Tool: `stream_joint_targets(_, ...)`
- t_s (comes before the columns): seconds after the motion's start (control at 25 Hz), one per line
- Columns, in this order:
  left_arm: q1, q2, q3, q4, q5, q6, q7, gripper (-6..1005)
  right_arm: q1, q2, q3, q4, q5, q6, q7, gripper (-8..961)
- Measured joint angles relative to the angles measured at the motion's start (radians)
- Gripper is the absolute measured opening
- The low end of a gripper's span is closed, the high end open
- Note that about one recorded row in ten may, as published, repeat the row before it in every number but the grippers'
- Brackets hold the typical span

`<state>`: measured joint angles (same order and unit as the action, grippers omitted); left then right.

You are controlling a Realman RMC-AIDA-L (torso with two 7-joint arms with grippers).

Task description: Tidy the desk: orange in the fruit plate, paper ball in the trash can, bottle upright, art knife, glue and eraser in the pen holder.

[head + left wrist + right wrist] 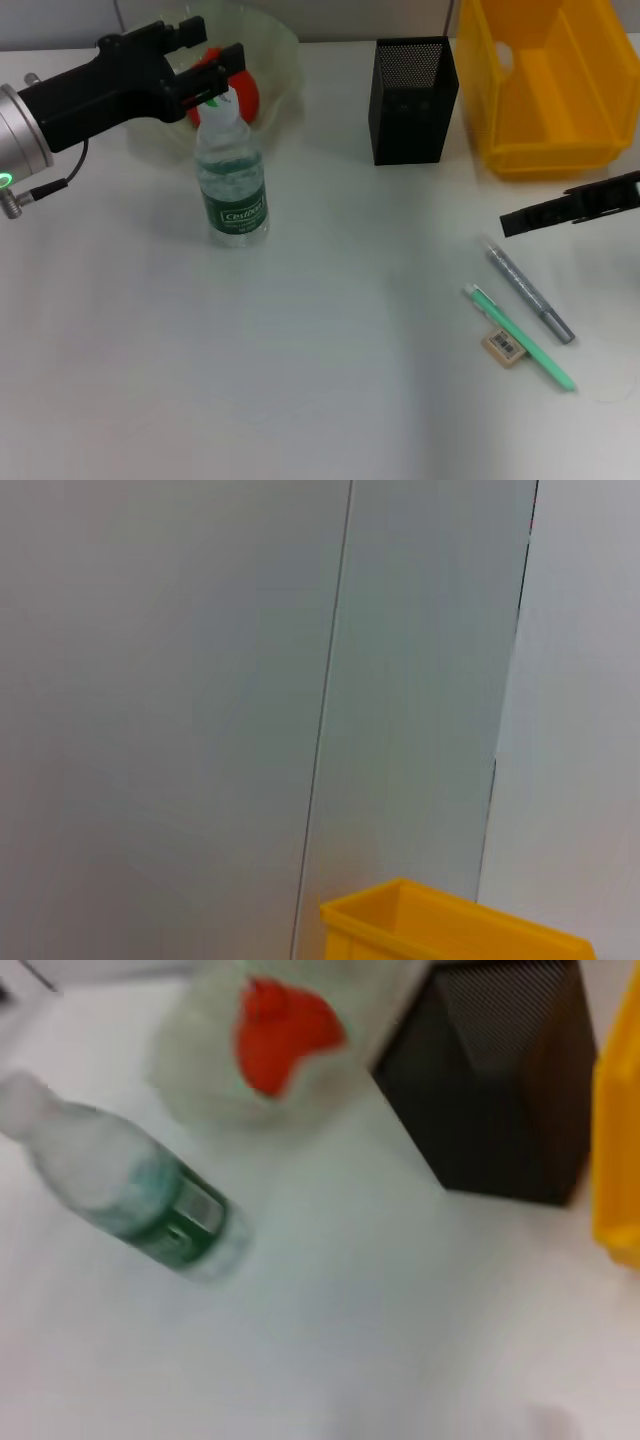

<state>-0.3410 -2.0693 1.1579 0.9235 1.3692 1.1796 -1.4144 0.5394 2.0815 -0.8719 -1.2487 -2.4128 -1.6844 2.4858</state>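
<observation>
**A:** Where is the bottle point(231, 190) sitting?

**B:** It is standing upright on the white desk point(300, 380), just in front of the fruit plate point(270, 50). The left end effector point(214, 68) is reaching in from the left at cap height, its black fingers point(215, 85) spread beyond the bottle's top, and I am not seeing them squeeze it, so I am calling it open.

**A:** And the orange point(245, 95)?

**B:** It is lying inside the fruit plate, partly hidden behind the left end effector and the bottle's neck. The right wrist view is showing the same fruit as a red patch within the pale bowl, with the bottle near it.

**A:** What is happening on the other side?

**B:** The right end effector point(520, 220) is hovering low at the right edge, in front of the trash can point(550, 90). Only a dark sliver of it is showing, so I cannot tell whether it is open or closed.

**A:** The small items?

**B:** The eraser point(504, 346) is resting on the desk, touching a green pen-like stick point(520, 338). A grey pen-like stick point(530, 292) is lying just beside them. The pen holder point(413, 100) is standing between the fruit plate and the trash can.
</observation>
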Motion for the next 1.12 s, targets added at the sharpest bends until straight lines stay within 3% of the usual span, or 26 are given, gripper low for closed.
stream_joint_targets(0.2,-0.001,0.0,0.0,0.0,-0.008,0.0,0.004,609,0.086,0.0,-0.104,0.038,-0.132,0.047,0.108,702)
stream_joint_targets(0.44,0.002,0.001,0.001,-0.011,-0.052,0.025,0.035,608,0.133,0.001,-0.263,0.128,-0.228,0.186,0.196,692)
stream_joint_targets(0.68,0.007,0.0,0.0,-0.011,-0.059,0.028,0.04,607,0.175,0.003,-0.32,0.246,-0.233,0.279,0.204,681)
stream_joint_targets(0.96,0.006,0.001,0.0,-0.011,-0.059,0.028,0.041,607,0.179,0.003,-0.322,0.169,-0.228,0.221,0.215,669)
stream_joint_targets(1.12,0.005,0.001,-0.001,-0.012,-0.059,0.025,0.042,606,0.193,0.003,-0.36,0.124,-0.228,0.111,0.247,564)
